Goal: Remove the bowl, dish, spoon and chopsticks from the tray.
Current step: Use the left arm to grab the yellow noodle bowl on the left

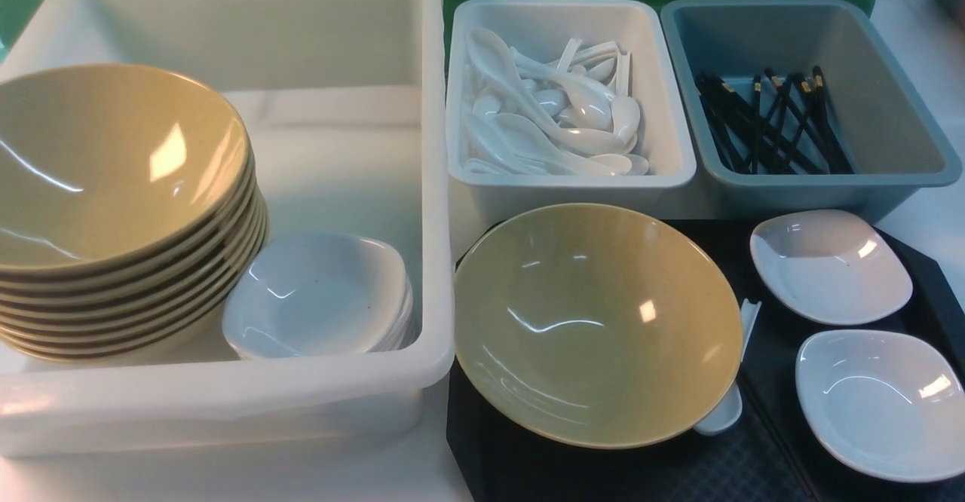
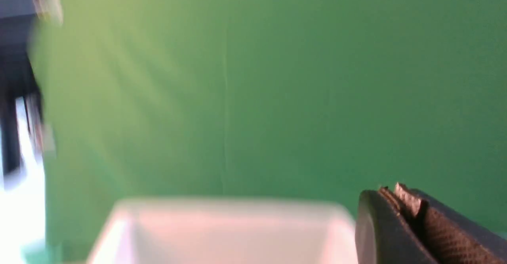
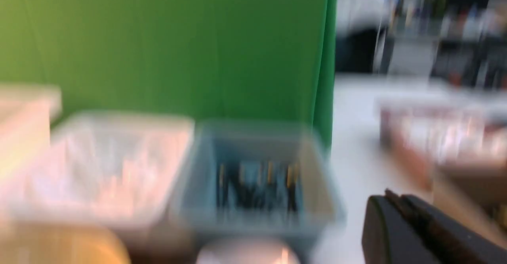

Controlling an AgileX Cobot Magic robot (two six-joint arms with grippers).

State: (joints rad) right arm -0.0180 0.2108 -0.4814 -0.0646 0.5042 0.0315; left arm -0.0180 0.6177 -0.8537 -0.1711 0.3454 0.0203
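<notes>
Since neither arm shows in the front view, the only evidence comes from the blurred wrist views. The left end effector and right end effector each look clenched, their pads pressed together on nothing, both well clear of the work.

The mustard-olive bowl sits on the left part of the black tray, which rests on the white counter. It tilts slightly, with its right rim over the white soup spoon. Two white rounded-square dishes lie on the tray's right side. The black chopsticks show only faintly as thin lines against the dark tray between the bowl and the nearer dish.

The bowl looks rigid, glossy and probably fairly heavy for a pinch grip. Its glaze will likely be slippery, so a firm bite over the rim, one pad inside and one outside, seems the best hold. The rim nearest the robot is open to approach. Lifting it first would also free the spoon, which is light, hard and slick, and is probably best pinched across its short handle. The dishes are shallow and should take a rim grip too. The chopsticks lie flat and thin, so they may roll or slip away.
</notes>
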